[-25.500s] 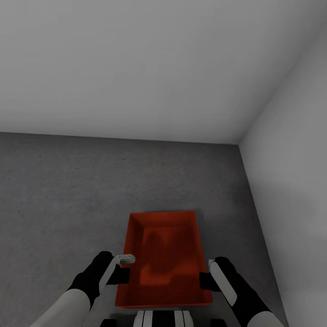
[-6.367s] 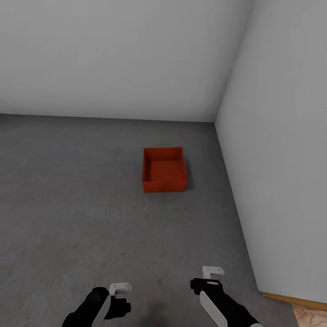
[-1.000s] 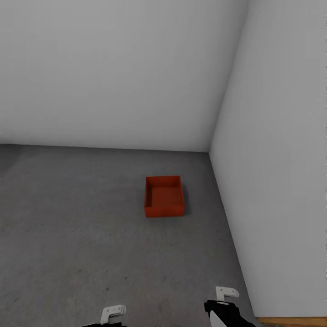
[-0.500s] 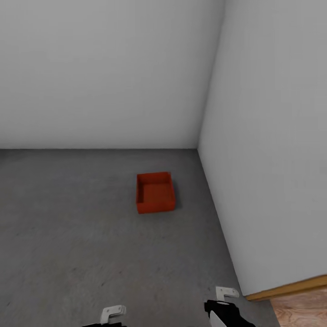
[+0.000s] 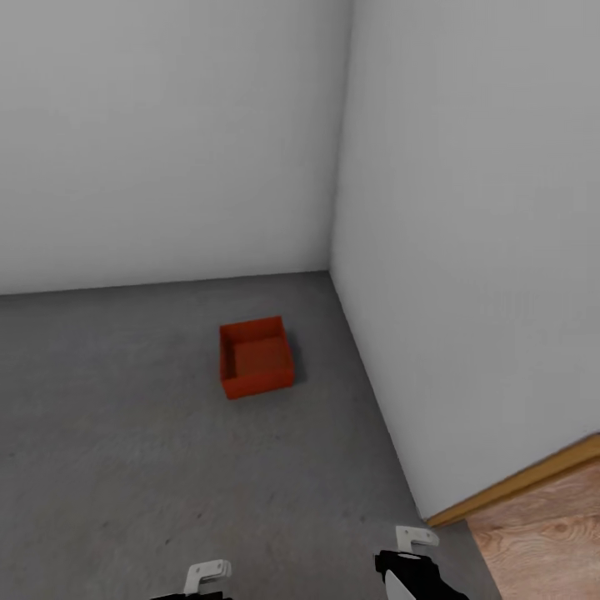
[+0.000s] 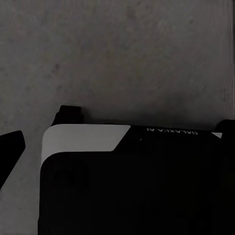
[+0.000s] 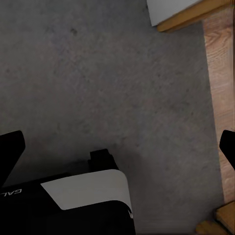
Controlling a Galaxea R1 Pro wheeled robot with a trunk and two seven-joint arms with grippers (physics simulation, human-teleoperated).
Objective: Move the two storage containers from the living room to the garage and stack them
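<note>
Turning away with both grippers released and empty, the robot has swung its view rightward, leaving 1 storage container (image 5: pixel 255 358) on the garage floor (image 5: pixel 125 467) near the corner, so fetching container 2 likely comes next.

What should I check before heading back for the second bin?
1. First bin set on the garage floor: ok, it sits flat near the corner of the two walls.
2. Bin free of both arms: ok, it stands well ahead of them, untouched.
3. Left gripper empty: ok, only bare floor shows past its fingertip.
4. Right gripper empty: ok, its fingers are spread wide with only floor between.
5. Way out: ok, wood flooring shows past the wall's end on the right.
6. Second bin's whereabouts: cannot tell.
</note>
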